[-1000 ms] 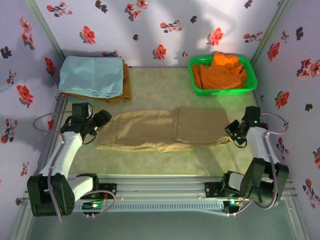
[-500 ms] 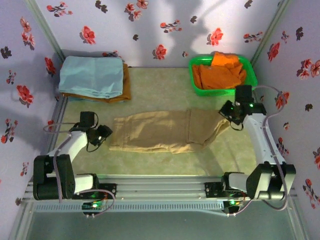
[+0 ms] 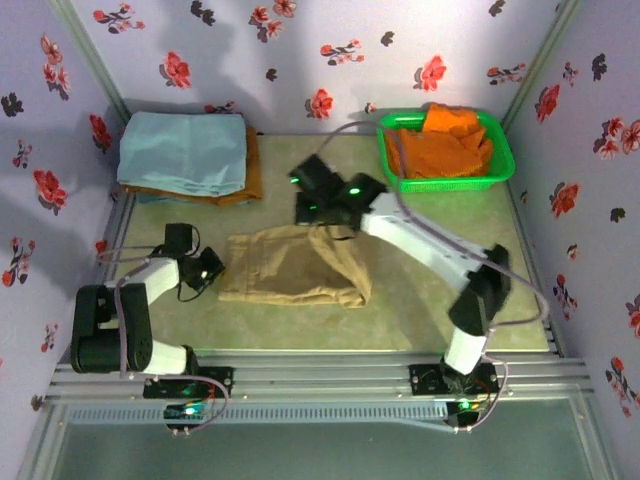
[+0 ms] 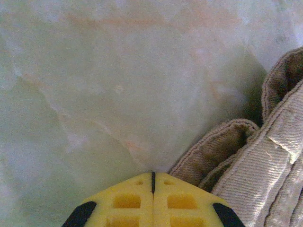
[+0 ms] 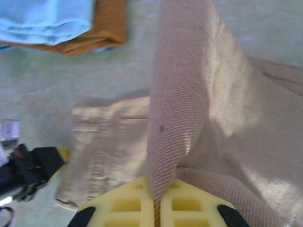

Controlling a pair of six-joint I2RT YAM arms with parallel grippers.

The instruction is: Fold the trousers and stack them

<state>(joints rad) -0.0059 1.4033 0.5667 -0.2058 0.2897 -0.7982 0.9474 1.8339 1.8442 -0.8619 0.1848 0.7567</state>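
Right hand (image 5: 156, 191) is clamped on a fold of the tan trousers (image 3: 280, 270), holding it up over the rest lying mid-bench (image 3: 400, 300). Left hand (image 4: 152, 184) is pinched together, empty, right beside their left edge.

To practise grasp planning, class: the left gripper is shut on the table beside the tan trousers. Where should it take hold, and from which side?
Probably the thick hemmed edge of the trousers, nearest the left gripper. Open the jaws and come in low from the left: that edge curls up off the table, leaving room for a finger beneath.
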